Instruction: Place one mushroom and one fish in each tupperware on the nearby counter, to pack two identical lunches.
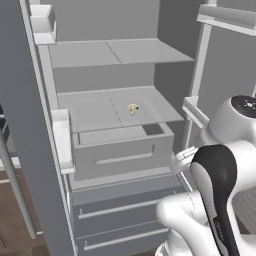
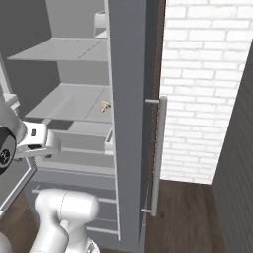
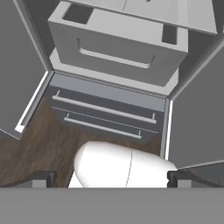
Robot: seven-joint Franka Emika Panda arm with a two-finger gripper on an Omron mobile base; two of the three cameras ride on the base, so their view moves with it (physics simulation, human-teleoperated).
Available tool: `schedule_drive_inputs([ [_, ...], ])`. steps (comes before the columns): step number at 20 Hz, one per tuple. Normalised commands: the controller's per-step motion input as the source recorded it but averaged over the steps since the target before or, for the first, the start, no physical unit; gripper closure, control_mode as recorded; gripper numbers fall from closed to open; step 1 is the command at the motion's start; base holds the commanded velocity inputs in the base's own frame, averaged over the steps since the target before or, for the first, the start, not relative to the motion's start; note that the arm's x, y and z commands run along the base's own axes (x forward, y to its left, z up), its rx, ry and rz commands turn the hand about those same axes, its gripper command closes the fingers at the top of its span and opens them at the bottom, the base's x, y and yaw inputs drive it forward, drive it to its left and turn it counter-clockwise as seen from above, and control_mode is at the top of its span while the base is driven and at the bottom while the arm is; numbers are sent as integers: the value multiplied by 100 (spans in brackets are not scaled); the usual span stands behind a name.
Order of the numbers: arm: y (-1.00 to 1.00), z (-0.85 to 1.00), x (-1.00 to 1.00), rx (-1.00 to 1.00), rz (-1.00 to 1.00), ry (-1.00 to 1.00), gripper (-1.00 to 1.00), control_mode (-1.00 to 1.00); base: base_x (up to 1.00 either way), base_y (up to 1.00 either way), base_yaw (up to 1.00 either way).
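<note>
A tiny tan mushroom (image 1: 132, 108) stands on the middle shelf (image 1: 90, 112) of the open fridge, near the shelf's centre; it also appears as a small speck, the mushroom (image 2: 105, 105), in the right base view. My gripper (image 3: 111, 179) is open, its two dark fingertips (image 3: 41, 178) far apart with nothing between them. It points down at the fridge's lower front, below and in front of the mushroom's shelf. The fish, the tupperware and the counter are out of view.
A grey pull-out drawer (image 1: 117, 150) sits under the mushroom's shelf, with two lower drawer fronts (image 3: 105, 109) beneath. Open fridge doors flank me: one door (image 1: 25, 125) on the left, another door (image 2: 131, 123) with a long handle (image 2: 158, 153) on the right. A white brick wall (image 2: 202, 74) lies beyond.
</note>
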Motion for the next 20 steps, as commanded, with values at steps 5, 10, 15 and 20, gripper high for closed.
schedule_drive_inputs([
  [5,0,0,0,0,0,0,-100,100,41,5,3],
  [10,0,0,77,4,0,0,-100,-100,0,0,0],
  [15,0,0,100,8,0,0,-100,-100,0,0,0],
  [20,1,0,100,4,2,0,-100,-100,0,0,0],
])
